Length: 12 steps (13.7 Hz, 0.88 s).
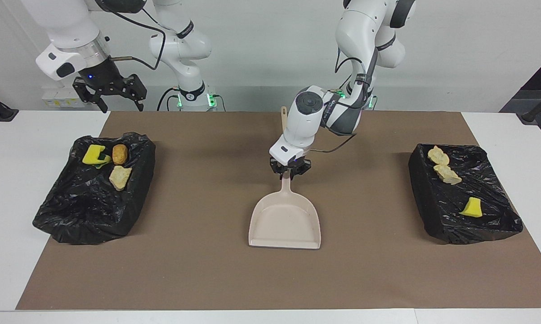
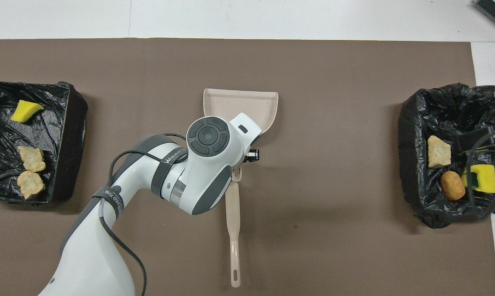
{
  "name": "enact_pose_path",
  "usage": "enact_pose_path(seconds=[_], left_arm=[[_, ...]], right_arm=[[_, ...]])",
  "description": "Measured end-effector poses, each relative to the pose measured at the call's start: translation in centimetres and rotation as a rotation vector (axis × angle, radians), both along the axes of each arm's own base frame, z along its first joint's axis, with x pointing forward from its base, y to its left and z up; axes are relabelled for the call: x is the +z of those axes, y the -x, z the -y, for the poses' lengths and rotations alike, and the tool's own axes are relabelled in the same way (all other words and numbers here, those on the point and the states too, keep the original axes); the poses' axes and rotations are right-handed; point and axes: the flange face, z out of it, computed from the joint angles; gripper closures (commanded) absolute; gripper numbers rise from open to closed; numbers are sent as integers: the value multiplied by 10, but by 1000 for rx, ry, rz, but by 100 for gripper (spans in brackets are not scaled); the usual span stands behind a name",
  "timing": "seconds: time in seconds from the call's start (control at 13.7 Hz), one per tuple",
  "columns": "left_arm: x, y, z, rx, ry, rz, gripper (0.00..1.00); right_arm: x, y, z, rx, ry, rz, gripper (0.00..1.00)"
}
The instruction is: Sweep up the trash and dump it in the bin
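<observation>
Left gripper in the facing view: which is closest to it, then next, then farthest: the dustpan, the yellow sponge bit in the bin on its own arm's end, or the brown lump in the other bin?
1. Dustpan: the left gripper is at its handle, mid-table.
2. Yellow sponge bit: in the bin at the left arm's end.
3. Brown lump: in the other bin, under the raised right gripper.

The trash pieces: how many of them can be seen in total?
6. Three lie in the bin at the right arm's end: sponge bit, brown piece, beige chunk. Three lie in the other bin: two beige chunks, one sponge bit.

The dustpan (image 1: 284,219) is pale beige, on a brown mat (image 1: 207,270) over a white table (image 1: 9,202). Both bins (image 1: 90,202) are lined in glossy black; the trash (image 1: 93,154) is yellow, green, beige and brown-orange.
</observation>
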Motion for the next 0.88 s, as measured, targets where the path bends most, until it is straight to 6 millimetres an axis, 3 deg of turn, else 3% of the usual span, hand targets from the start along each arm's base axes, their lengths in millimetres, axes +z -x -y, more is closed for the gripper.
enact_pose_path(seconds=[0.15,0.29,0.58,0.88], left_arm=[[7,-6,-12,29,-7,-2,0],[27,-20,-42,81,-14,-8,0],[65,-53,-137,194,-36,-47,0],[78,-73,-224,129,-48,-77,0]], right_arm=[[0,0,0,0,-1,0,0],[0,0,0,0,-1,0,0],[0,0,0,0,-1,0,0],[0,0,0,0,-2,0,0]])
